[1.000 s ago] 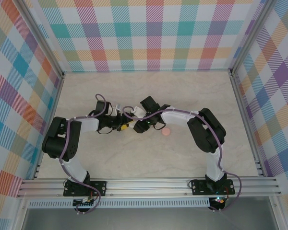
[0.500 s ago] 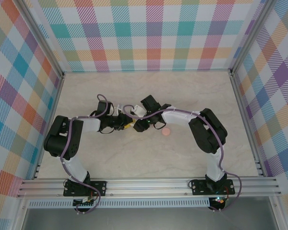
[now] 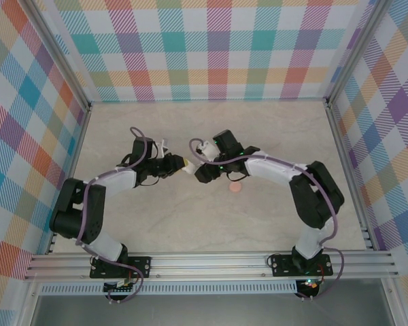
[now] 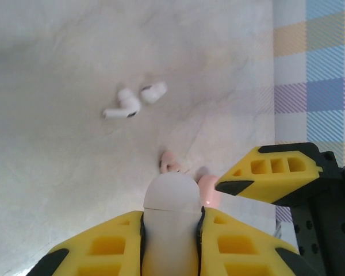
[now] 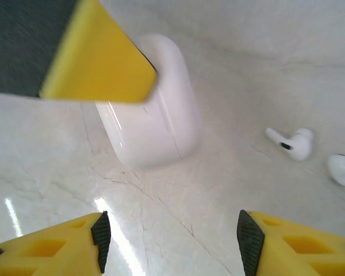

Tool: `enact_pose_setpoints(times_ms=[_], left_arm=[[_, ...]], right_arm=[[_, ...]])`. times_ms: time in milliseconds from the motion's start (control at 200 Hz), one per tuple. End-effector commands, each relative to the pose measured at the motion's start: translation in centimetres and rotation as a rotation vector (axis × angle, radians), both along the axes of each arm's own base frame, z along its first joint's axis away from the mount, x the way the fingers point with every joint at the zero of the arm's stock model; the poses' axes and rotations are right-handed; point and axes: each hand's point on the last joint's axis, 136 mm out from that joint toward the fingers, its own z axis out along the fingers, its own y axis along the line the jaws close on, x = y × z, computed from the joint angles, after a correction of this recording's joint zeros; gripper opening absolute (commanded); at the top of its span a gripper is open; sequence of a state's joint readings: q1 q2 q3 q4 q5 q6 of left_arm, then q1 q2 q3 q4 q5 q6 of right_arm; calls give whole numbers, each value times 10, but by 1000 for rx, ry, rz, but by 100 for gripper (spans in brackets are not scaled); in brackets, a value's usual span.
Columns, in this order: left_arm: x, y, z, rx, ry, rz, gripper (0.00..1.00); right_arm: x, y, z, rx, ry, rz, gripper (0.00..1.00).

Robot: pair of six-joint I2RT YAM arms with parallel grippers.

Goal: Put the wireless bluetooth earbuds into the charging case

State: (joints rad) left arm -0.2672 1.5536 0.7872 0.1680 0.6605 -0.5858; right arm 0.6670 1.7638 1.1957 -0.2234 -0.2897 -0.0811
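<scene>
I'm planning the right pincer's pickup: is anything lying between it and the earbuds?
Nothing visible. Bare table lies between the open right pincer and the earbuds; the charging case, gripped by the left pincer, sits aside.

Two earbuds (image 4: 123,106), one charging case (image 4: 169,201), one pink disc (image 3: 235,187)

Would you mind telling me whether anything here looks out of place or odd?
Nothing looks damaged. Both earbuds lie loose on the table, a stray pinkish bit lies nearby, and the charging case in the left gripper appears closed.
</scene>
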Motion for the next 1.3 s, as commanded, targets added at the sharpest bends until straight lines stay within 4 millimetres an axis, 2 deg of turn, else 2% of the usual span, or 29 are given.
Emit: enact_pose_setpoints(times_ms=[0, 80, 180, 350, 435, 695, 920, 1095, 1295], left_arm=[[10, 10, 37, 53, -220, 46, 17], [13, 12, 67, 39, -386, 53, 16], [7, 7, 103, 14, -576, 13, 17], [2, -3, 139, -25, -709, -57, 18], [-3, -8, 155, -68, -767, -78, 18], [-24, -30, 177, -139, -840, -173, 18], [-41, -37, 192, -168, -884, -213, 19], [-48, -43, 194, -179, -890, -240, 19], [-51, -47, 193, -183, -888, -253, 19]], right_arm=[[1, -9, 40, 146, 46, -69, 63], [1, -19, 59, 219, 85, -89, 64], [-2, -27, 84, 318, 128, -65, 66], [-9, -35, 121, 469, 184, 23, 67], [-14, -34, 132, 507, 208, 74, 67], [-13, -23, 147, 579, 255, 148, 67], [-7, -17, 156, 605, 264, 180, 65], [-8, -11, 161, 615, 269, 209, 65], [-19, -3, 166, 626, 267, 271, 62]])
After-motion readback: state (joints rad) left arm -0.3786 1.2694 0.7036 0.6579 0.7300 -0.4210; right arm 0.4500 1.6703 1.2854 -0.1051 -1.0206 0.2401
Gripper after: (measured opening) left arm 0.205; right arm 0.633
